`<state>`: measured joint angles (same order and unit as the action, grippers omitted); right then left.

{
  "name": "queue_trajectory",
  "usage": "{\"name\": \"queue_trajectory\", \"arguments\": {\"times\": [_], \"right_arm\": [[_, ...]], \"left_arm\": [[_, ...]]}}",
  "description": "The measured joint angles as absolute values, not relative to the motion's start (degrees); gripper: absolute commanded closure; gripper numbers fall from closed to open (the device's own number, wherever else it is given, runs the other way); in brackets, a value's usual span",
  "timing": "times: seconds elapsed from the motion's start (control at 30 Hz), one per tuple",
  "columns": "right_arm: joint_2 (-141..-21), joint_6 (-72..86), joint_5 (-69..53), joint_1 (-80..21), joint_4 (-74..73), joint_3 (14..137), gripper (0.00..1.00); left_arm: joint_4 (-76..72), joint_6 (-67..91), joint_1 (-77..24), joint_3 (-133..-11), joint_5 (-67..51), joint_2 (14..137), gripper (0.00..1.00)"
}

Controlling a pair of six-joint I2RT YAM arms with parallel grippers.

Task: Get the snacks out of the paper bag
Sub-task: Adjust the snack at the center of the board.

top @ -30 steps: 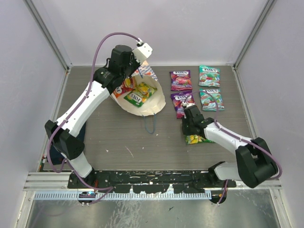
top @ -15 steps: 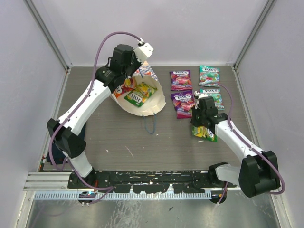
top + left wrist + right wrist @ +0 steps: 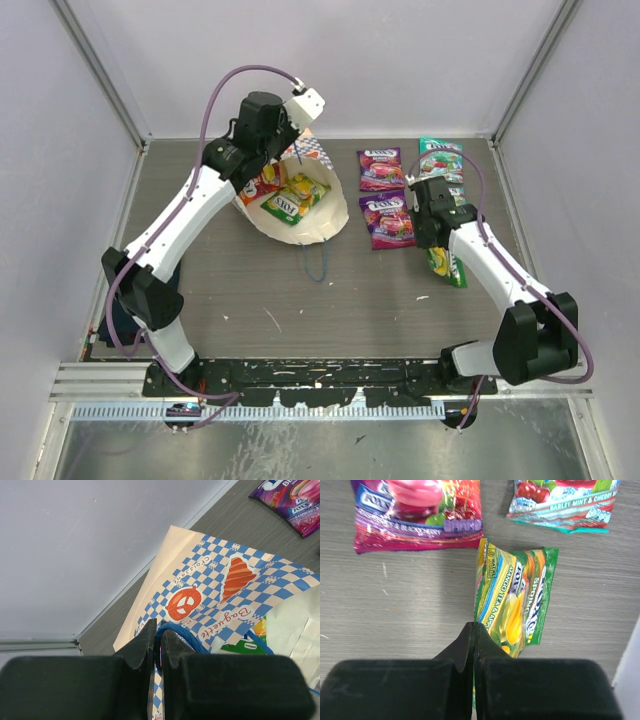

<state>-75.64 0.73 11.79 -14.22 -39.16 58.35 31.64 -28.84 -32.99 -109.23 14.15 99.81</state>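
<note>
Two pincers, both busy here. My left pincer [image 3: 157,630] is in the upper left of the overhead view, clamped shut on the thin blue cord handle [image 3: 181,632] of the paper bag [image 3: 215,597], right at the bag's far rim. The bag sits upper middle on the table [image 3: 250,290] with its mouth gaping toward the camera. Inside it I can make out a yellow-green packet [image 3: 293,197] and an orange-red packet [image 3: 262,184] tucked beside it. The other handle [image 3: 318,262] flops out onto the table just below the bag.

My right pincer [image 3: 474,630] is closed tight on the edge of the mango packet [image 3: 515,602], another yellow-green one, at middle right of the overhead shot. Can't tell if that packet is touching the table or hanging just off it. From the wrist cam it sits just under the lower purple packet [image 3: 415,510] and the second teal packet [image 3: 565,500], meeting the purple one's corner but apart from the teal one.

Already out at upper right are the upper purple packet [image 3: 380,168] directly above the lower one, and a teal packet [image 3: 440,157] to its right. My right arm covers most of the second teal one from above.
</note>
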Motion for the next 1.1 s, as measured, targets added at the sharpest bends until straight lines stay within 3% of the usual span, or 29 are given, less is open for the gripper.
{"name": "queue_trajectory", "arguments": {"times": [0.37, 0.43, 0.6, 0.63, 0.67, 0.9, 1.1], "right_arm": [[-78.89, -5.19, 20.36, -14.24, -48.21, 60.66, 0.99], [-78.65, -5.32, 20.56, -14.24, -48.58, 60.66, 0.95], [-77.25, -4.91, 21.76, -14.24, -48.49, 60.64, 0.48], [-76.69, -4.75, 22.02, -14.24, -48.38, 60.64, 0.2], [-75.96, -4.56, 22.17, -14.24, -48.16, 60.64, 0.02], [-67.55, -3.01, 21.63, -14.24, -43.99, 60.47, 0.0], [-54.83, 8.27, 10.55, -14.24, -24.91, 49.23, 0.0]], "left_arm": [[32.1, -27.94, -33.61, -110.17, 13.72, 100.73, 0.92], [32.1, -27.94, -33.69, -110.45, 13.72, 100.97, 0.92], [32.42, -27.92, -33.8, -110.45, 13.72, 101.03, 0.92], [32.49, -27.92, -33.82, -110.45, 13.72, 101.03, 0.92], [32.53, -27.92, -33.87, -110.45, 13.69, 101.03, 0.92], [32.69, -27.94, -33.91, -110.45, 13.72, 101.03, 0.92], [32.69, -27.94, -33.95, -110.45, 13.72, 101.03, 0.92]]}}
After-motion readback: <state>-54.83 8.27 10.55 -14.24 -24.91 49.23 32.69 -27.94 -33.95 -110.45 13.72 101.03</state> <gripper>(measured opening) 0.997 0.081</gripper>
